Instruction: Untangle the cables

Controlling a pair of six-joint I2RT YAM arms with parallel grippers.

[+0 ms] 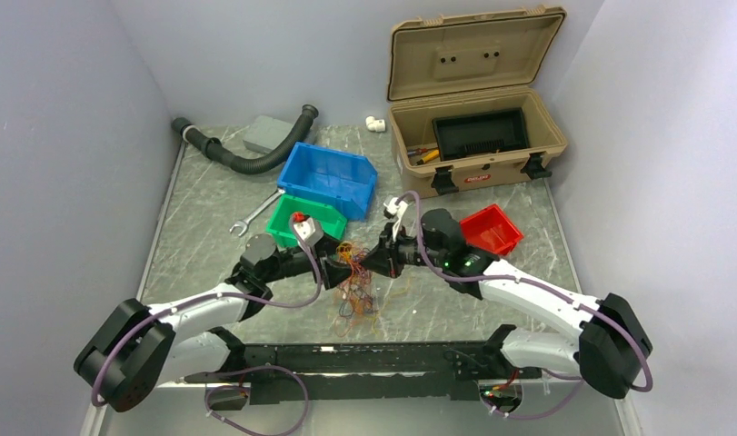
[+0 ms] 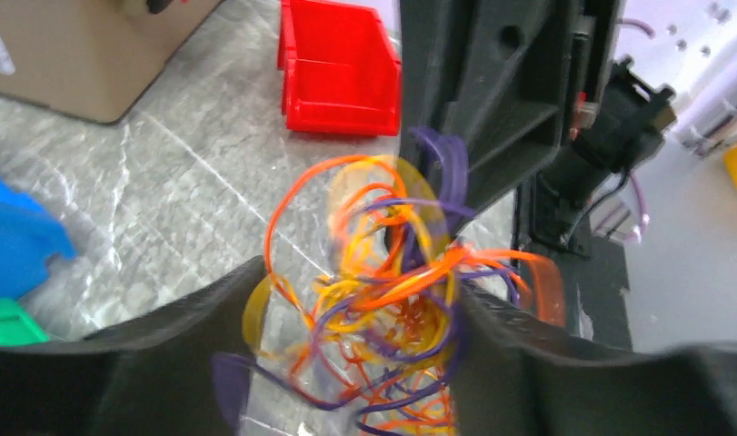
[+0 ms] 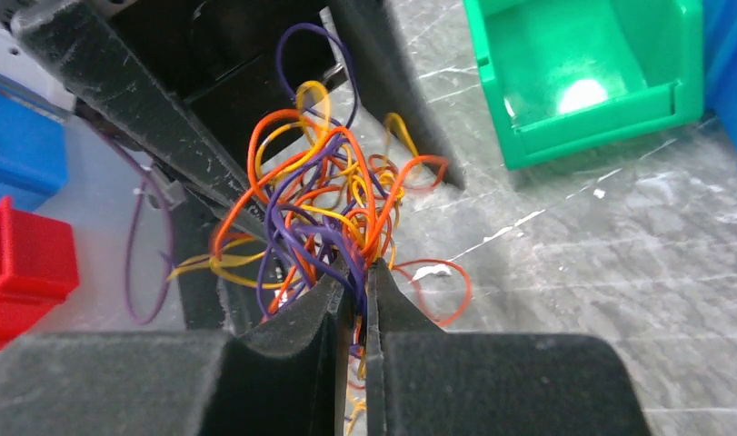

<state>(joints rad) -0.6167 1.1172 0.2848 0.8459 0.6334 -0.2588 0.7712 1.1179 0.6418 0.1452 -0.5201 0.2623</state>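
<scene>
The cables (image 1: 355, 282) form one tangle of thin orange, yellow, purple and red strands. The number of separate strands cannot be told. The tangle sits at the centre of the counter (image 1: 210, 236), between the two end effectors, which face each other tip to tip. In the top view its upper part lies between the tips and its lower loops spread toward the arm bases.

Left end effector (image 2: 360, 286): jaws spread wide, one on each side of the tangle. The bundle fills the gap between them. The strands are blurred, so contact with either jaw cannot be told.

Right end effector (image 3: 363, 272): jaws pressed almost together, pinching several strands at the near edge of the tangle. The rest of the bundle fans out beyond the tips.

Surrounding items, counted:
- Three bins. One green bin (image 1: 305, 218) stands just behind the left end effector. One blue bin (image 1: 333, 177) stands directly behind the green bin. One red bin (image 1: 492, 229) stands beside the right arm.
- One tan case (image 1: 410, 145), lid open, at the far right of the counter. It holds one black tray (image 1: 481, 133) and a few hand tools beside the tray.
- One black corrugated hose (image 1: 246, 159), at the far left.
- One wrench (image 1: 255, 213), flat on the counter, left of the green bin.
- One grey box (image 1: 269, 134), beside the hose.
- One white fitting (image 1: 375, 123), near the case
</scene>
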